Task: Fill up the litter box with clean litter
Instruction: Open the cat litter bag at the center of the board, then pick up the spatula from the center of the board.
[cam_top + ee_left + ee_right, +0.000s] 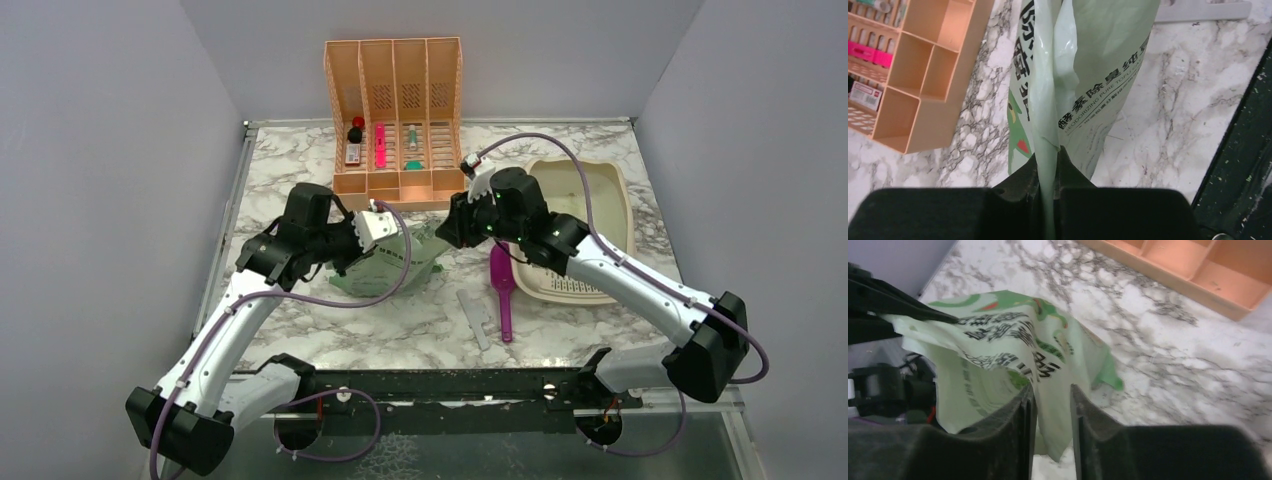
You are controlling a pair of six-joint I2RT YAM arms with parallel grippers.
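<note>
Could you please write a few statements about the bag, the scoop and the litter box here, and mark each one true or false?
1. The left gripper is clamped on the edge of the pale green bag. True.
2. The magenta scoop lies inside the litter box. False: it lies on the marble table, beside the box.
3. The litter box already holds a green layer of litter. False: the part of its floor that shows is bare beige.
4. The peach organizer stands at the back of the table. True.
5. The right gripper has its jaws slightly apart at the bag. True.
</note>
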